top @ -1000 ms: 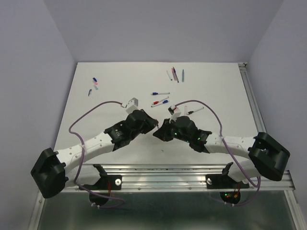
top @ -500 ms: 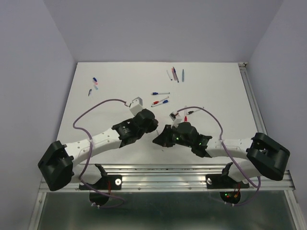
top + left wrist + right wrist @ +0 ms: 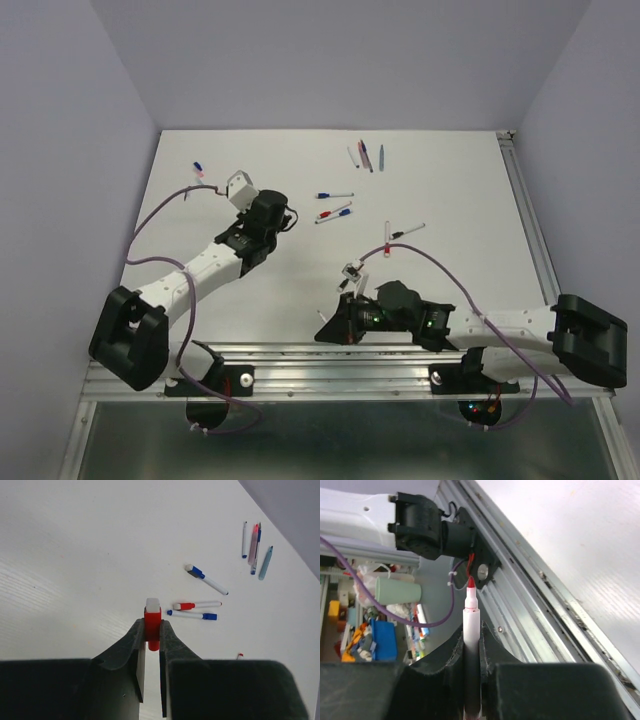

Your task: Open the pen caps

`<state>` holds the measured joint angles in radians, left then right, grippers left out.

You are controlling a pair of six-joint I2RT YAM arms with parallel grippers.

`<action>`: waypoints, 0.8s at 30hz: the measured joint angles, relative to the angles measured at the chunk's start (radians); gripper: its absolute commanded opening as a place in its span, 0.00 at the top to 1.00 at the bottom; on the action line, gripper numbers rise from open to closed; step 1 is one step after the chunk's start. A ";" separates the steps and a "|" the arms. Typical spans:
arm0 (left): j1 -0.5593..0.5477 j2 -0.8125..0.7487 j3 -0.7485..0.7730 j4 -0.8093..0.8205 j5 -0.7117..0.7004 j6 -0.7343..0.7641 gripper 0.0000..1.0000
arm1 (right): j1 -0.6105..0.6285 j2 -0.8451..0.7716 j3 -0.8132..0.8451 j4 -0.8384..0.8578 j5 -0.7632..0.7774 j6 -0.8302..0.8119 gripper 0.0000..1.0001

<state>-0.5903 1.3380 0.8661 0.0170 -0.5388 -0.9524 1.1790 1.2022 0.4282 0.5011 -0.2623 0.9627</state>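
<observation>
Left gripper (image 3: pixel 152 631) is clenched on a red cap (image 3: pixel 152 622), the stubby one with a white plug on its end. It pokes up out of the fingertips dead centre in the left wrist view. The bottom of the cap shows below the fingertips' grip.

Right gripper (image 3: pixel 471 641) is clamped on a white pen (image 3: pixel 470 622) with its red nib bare, pointing up-frame at the aluminium rail (image 3: pixel 530 605). Most of the barrel is swallowed by the fingers and the bottom edge of the frame.

From the top camera, only the tip of the right gripper's white pen shows. The right gripper sits low centre as a dark lump, and the left one is at middle left with the cap too tiny to pick out.

The loose caps (image 3: pixel 198 171) are in the upper left of the top view, just blue and pinkish specks right by the left arm's cable. I honestly can't count them.

In the left wrist view, right of centre, there's a blue-capped pen (image 3: pixel 205 578). Below it, a red-capped pen (image 3: pixel 196 605) and a blue-ended pen (image 3: pixel 191 614) lie just beside each other. The pen bunch (image 3: pixel 254 540) at upper right overlaps too much to separate. There's also a red speck (image 3: pixel 240 655) at lower right, cut off by the gripper body, and I can't tell what it is.
</observation>
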 measured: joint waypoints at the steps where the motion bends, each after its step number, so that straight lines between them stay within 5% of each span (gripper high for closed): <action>1: 0.015 -0.011 0.000 -0.008 0.010 0.017 1.00 | -0.001 -0.012 0.000 -0.027 0.023 -0.009 0.99; 6: 0.129 -0.128 -0.029 -0.042 0.063 0.130 1.00 | -0.060 -0.039 0.002 -0.149 0.108 -0.061 0.99; 11: 0.205 -0.210 -0.066 -0.062 0.133 0.227 1.00 | -0.285 -0.024 0.021 -0.224 0.111 -0.128 0.99; 24: 0.336 -0.165 -0.072 -0.062 0.225 0.355 1.00 | -0.716 0.134 0.283 -0.375 0.135 -0.343 0.99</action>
<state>-0.2546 1.1732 0.7940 -0.0452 -0.3138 -0.5972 0.4629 1.3361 0.7113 0.1261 -0.1272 0.6201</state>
